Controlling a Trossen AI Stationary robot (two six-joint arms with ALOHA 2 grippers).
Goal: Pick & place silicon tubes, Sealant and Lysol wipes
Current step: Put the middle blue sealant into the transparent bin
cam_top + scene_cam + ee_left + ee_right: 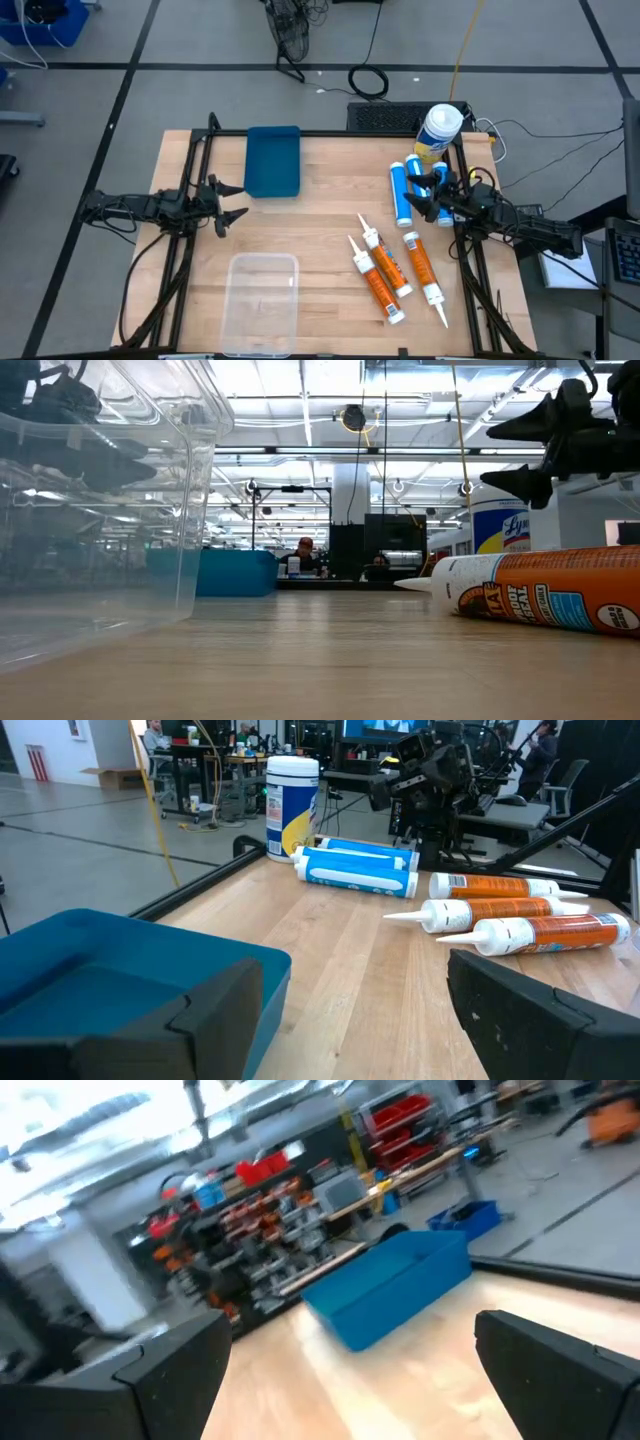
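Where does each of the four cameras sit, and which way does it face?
High view: overhead, straight down; both arms, blue bin, clear box, wipes canister.
Low view: tabletop level, looking across; orange tube close, an end effector above.
Left wrist view: behind open left end effector, facing blue tubes and the right arm.
Right wrist view: behind open right end effector, facing the bin.
Shared: bin, canister.
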